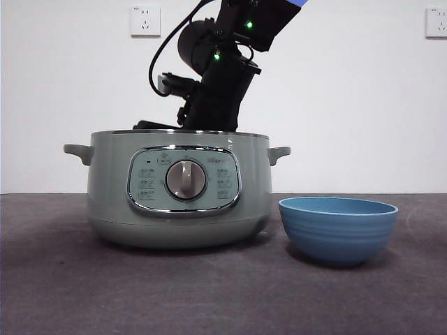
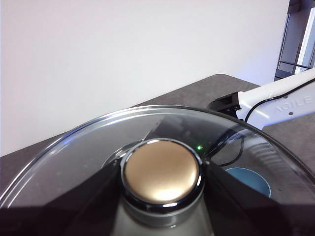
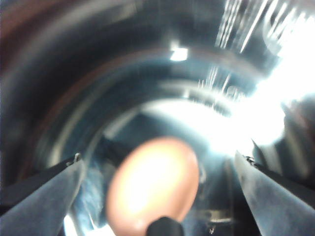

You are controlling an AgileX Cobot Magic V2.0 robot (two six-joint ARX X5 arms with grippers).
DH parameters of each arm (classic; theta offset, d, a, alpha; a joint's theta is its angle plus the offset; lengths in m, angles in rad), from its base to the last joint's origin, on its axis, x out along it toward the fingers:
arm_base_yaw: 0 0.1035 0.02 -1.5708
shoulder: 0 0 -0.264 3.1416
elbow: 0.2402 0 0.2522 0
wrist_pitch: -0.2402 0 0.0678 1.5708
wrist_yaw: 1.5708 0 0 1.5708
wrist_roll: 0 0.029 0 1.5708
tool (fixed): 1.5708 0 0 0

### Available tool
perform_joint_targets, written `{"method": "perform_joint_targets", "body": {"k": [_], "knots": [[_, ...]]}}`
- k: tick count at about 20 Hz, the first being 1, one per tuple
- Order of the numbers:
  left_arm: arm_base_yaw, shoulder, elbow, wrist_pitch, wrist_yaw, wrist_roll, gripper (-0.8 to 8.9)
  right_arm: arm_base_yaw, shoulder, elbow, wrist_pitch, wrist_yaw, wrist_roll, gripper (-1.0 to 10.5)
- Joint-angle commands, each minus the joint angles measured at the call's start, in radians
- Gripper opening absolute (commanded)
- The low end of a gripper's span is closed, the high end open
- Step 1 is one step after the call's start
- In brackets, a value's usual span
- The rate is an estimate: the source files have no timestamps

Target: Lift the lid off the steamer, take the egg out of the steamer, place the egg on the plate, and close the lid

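Front view shows the steamer [image 1: 178, 188] standing upright on the dark bench, its chrome-framed panel and silver dial [image 1: 186, 179] facing the camera, one small handle out at each side. It is pale sage green, wide and round, and its top is uncovered. A black arm comes down from above and reaches into the open pot; its gripper is hidden below the rim there. Just beside the steamer, apart from it, the plate [image 1: 338, 228] sits mouth up: a blue bowl with faint ridges.

From the right wrist, the right gripper [image 3: 157, 196] is inside the shiny steamer, its jaws spread wide to either side of the egg [image 3: 153, 184] and not touching it. The egg is brownish-pink and smooth, blurred; its long axis runs slantwise between the jaws.

From the left wrist, the left gripper [image 2: 161, 182] is closed on the knob [image 2: 161, 172] of the lid [image 2: 88, 147], the dark jaws pressed against either side of the knob. The glass dome, chrome-rimmed, is held with its knob towards the camera, away from the steamer; the bowl shows through the glass.
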Motion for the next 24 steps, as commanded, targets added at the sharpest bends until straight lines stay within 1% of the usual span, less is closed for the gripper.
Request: {"method": "perform_joint_targets", "body": {"k": [1, 3, 5, 6, 8, 10, 14, 15, 16, 17, 18, 22, 24], "knots": [[0.003, -0.01, 0.018, 0.05, -0.001, 0.005, -0.08, 0.002, 0.015, 0.0, 0.003, 0.004, -0.01, 4.9], [0.003, -0.01, 0.018, 0.05, -0.001, 0.005, -0.08, 0.002, 0.015, 0.0, -0.004, 0.003, -0.01, 2.6], [0.003, -0.01, 0.018, 0.05, -0.001, 0.005, -0.08, 0.002, 0.015, 0.0, -0.01, -0.002, -0.009, 0.9], [0.003, -0.01, 0.018, 0.047, -0.001, 0.005, -0.08, 0.003, 0.015, 0.0, -0.006, -0.008, -0.009, -0.2], [0.003, -0.01, 0.018, 0.042, -0.001, 0.005, -0.08, 0.003, 0.015, 0.0, -0.003, -0.031, -0.005, -0.2], [0.003, -0.01, 0.018, 0.042, -0.001, 0.004, -0.08, 0.004, -0.015, 0.0, -0.003, -0.027, -0.005, -0.2], [0.003, -0.01, 0.018, 0.043, -0.001, 0.003, -0.08, 0.004, -0.224, 0.0, -0.028, -0.021, -0.006, -0.2], [0.003, -0.01, 0.018, 0.043, -0.001, 0.003, -0.08, 0.003, -0.296, 0.0, -0.068, -0.018, -0.007, -0.2], [0.003, -0.01, 0.018, 0.043, -0.001, 0.003, -0.08, 0.003, -0.365, 0.0, -0.114, 0.013, -0.019, -0.2], [0.003, -0.01, 0.018, 0.043, 0.0, 0.003, -0.08, 0.003, -0.446, 0.0, -0.173, 0.061, -0.05, -0.2], [0.003, -0.01, 0.018, 0.043, 0.0, 0.003, -0.08, 0.001, -0.522, 0.0, -0.237, 0.082, -0.06, -0.2], [0.003, -0.01, 0.018, 0.042, 0.001, 0.003, -0.08, -0.039, -0.715, -0.002, -0.404, 0.082, -0.062, -0.2], [0.003, -0.01, 0.018, 0.039, 0.002, 0.003, -0.08, -0.068, -0.769, -0.008, -0.479, 0.082, -0.066, -0.2]]}}
